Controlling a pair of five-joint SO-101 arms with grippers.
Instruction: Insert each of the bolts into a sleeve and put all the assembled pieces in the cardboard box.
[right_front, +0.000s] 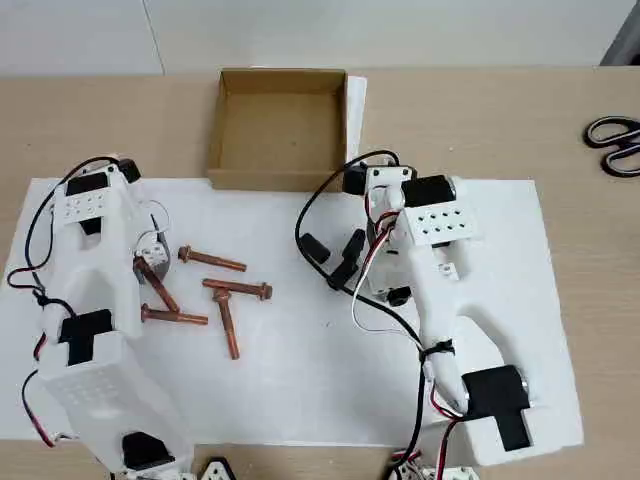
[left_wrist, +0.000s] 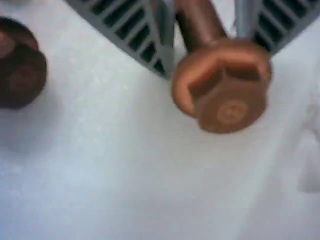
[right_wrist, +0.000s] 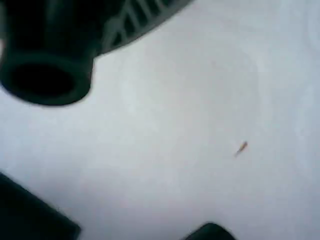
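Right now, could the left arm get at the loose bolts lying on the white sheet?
Probably, as far as reach goes: the loose bolts lie close beside the left tool, with nothing between. But that tool is shut on a bolt, so it would likely have to let go first.

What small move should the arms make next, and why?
Probably lift the left gripper with its bolt and carry it toward the right gripper, whose sleeve shows an open end. The bolt sits between the fingers and the sleeve looks held, yet the two are well apart across the white sheet.
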